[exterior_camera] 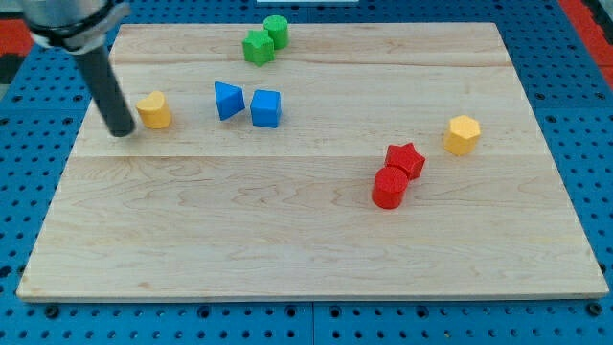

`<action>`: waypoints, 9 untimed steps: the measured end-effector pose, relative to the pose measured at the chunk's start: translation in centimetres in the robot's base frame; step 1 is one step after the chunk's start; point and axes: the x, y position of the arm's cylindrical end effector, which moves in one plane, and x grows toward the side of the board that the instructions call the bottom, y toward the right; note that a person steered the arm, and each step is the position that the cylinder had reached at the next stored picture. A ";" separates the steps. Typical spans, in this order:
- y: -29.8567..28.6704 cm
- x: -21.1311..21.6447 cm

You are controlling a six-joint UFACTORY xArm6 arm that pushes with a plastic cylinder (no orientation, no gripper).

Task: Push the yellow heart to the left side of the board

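Observation:
The yellow heart (153, 110) lies on the wooden board (287, 230) near the view's left edge, in the upper half. My tip (122, 131) rests on the board just left of the yellow heart, close to it or touching it. The dark rod rises from the tip toward the view's top left corner.
A blue triangle (228, 100) and a blue cube (266, 107) lie right of the heart. A green star (257, 46) and a green cylinder (277, 29) sit at the top. A red star (405, 158), a red cylinder (389, 188) and a yellow hexagon (462, 134) lie at the right.

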 end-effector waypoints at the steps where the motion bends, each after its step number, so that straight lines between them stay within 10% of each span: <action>1: -3.1 -3.2; 5: 27.0 -0.4; 7: 15.6 -0.8; 9: 25.0 2.5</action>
